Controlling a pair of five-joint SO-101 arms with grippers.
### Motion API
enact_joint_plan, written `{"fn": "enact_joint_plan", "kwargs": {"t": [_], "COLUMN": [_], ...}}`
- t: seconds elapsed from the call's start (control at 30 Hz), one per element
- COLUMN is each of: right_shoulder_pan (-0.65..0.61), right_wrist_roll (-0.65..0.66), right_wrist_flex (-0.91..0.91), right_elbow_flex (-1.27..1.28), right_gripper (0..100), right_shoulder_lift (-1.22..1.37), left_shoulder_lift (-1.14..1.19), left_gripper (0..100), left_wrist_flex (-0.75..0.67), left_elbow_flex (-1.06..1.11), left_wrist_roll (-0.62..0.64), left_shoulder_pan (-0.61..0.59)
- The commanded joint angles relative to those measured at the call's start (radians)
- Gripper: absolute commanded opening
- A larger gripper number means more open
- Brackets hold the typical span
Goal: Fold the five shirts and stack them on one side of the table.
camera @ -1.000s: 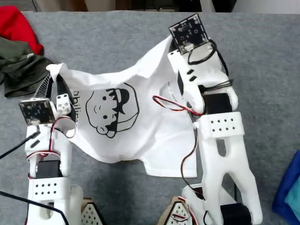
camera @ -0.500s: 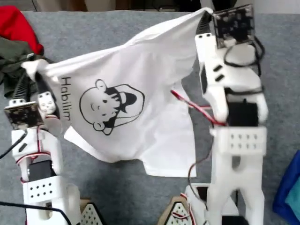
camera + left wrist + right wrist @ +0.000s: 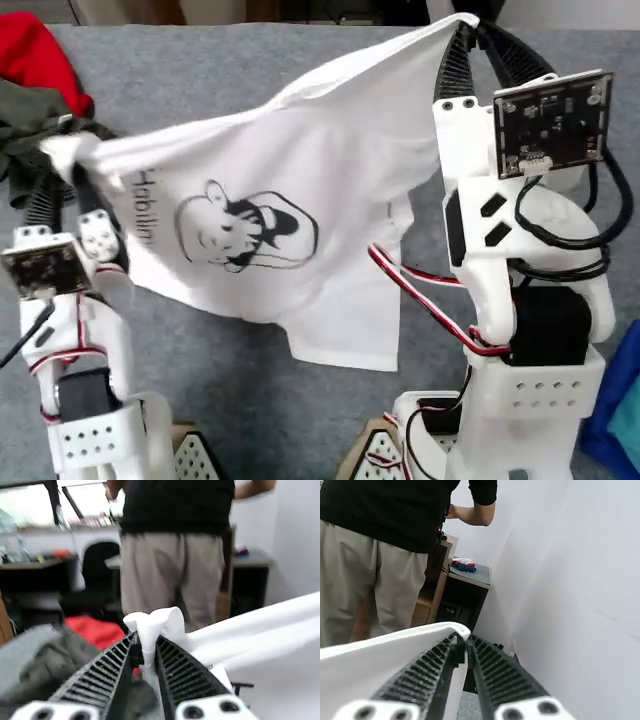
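Now, entries in order.

Change since a second ago: my right gripper (image 3: 455, 35) has risen and swung toward the far right, and my left gripper (image 3: 70, 160) has drawn off to the left. The white shirt (image 3: 290, 190), slumped in folds on the table (image 3: 220, 420) then, is now pulled out into a broad sheet between the two. Its near hem has moved with it, a little further left.

White shirt: hung between both grippers over the middle of the table. Its long axis follows the taut upper edge, running on a slant from the left, by my left gripper, to the far right corner, where my right gripper holds it highest. The printed side faces up; the cartoon face print (image 3: 245, 228) sits left of centre (slightly tilted). The loose hem droops toward the near side, between my two arm bases; whether it touches the table I cannot tell.

Left gripper (image 3: 145, 647): fingers pinched narrow on a bunched knob of the shirt's fabric, which pokes out past the tips.

Right gripper (image 3: 466, 642): fingers nearly together, clamping a thin edge of the shirt that curls over one tip.

Other stock: red garment (image 3: 35, 55) and dark green garment (image 3: 30, 125) heaped at the far left; blue cloth (image 3: 620, 400) at the near right edge.
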Motion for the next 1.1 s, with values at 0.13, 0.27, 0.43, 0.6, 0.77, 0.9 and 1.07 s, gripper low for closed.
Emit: {"fn": "enact_joint_plan", "kwargs": {"t": [0.13, 0.27, 0.43, 0.6, 0.77, 0.9, 1.07], "right_shoulder_pan": [-0.015, -0.015, -0.048, -0.104, -0.127, -0.127, -0.125], "right_wrist_roll": [-0.005, -0.003, -0.006, -0.011, -0.011, -0.011, -0.015], "right_wrist_flex": [0.003, -0.006, -0.008, -0.009, -0.058, -0.170, -0.313], "right_elbow_flex": [0.117, 0.245, 0.395, 0.555, 0.673, 0.771, 0.851], "right_gripper": [0.5, 0.5, 0.5, 0.5, 0.5, 0.5, 0.5], "right_shoulder_lift": [-0.028, -0.027, -0.027, -0.028, -0.028, -0.028, 0.019], "left_shoulder_lift": [-0.045, -0.045, -0.045, -0.044, 0.048, 0.309, 0.765], "left_gripper": [2, 2, 10, 17, 16, 16, 10], "left_wrist_flex": [0.353, 0.482, 0.605, 0.658, 0.755, 0.807, 1.069], "left_elbow_flex": [-0.057, -0.058, -0.060, -0.071, -0.195, -0.419, -0.755], "left_wrist_roll": [-0.006, -0.008, -0.003, 0.083, 0.186, 0.298, 0.330], "left_shoulder_pan": [0.103, 0.106, 0.106, 0.106, 0.129, 0.126, 0.137]}}
